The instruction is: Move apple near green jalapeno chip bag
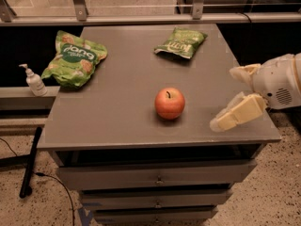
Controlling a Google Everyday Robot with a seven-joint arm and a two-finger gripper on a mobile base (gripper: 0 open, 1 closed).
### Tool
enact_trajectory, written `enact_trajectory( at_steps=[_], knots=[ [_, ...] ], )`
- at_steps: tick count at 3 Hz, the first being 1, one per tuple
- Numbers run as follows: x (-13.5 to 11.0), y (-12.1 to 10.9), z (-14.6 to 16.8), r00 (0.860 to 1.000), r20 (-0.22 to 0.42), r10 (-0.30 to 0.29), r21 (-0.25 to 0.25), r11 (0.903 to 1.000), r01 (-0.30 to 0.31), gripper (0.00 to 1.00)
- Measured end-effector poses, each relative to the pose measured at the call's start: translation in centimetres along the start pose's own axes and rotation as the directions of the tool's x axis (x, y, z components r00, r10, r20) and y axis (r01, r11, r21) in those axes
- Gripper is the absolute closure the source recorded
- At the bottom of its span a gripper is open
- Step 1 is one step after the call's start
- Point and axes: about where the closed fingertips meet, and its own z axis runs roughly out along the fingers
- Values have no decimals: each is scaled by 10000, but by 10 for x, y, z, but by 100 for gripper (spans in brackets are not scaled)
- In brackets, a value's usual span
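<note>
The red-orange apple (170,103) stands upright on the grey cabinet top (117,107), near its front middle. The green jalapeno chip bag (181,42), small, flat and dark green, lies at the back right, well behind the apple. My gripper (225,98) comes in from the right over the cabinet's right edge, at about the apple's height and a short way to its right. Its two pale fingers (237,114) are spread apart and hold nothing.
A larger, puffier bright green bag (74,58) lies at the back left of the top. A white pump bottle (34,80) stands on a ledge left of the cabinet. Drawers (157,178) sit below the top. A metal rail (141,19) runs behind.
</note>
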Motion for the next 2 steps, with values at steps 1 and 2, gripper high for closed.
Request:
enact_trajectory(
  at_steps=[1,2],
  knots=[
    [-15,7,33,9921,1246,135,-279,9996,-101,0],
    [-17,16,59,9786,2052,123,-422,9991,-37,0]
  ],
)
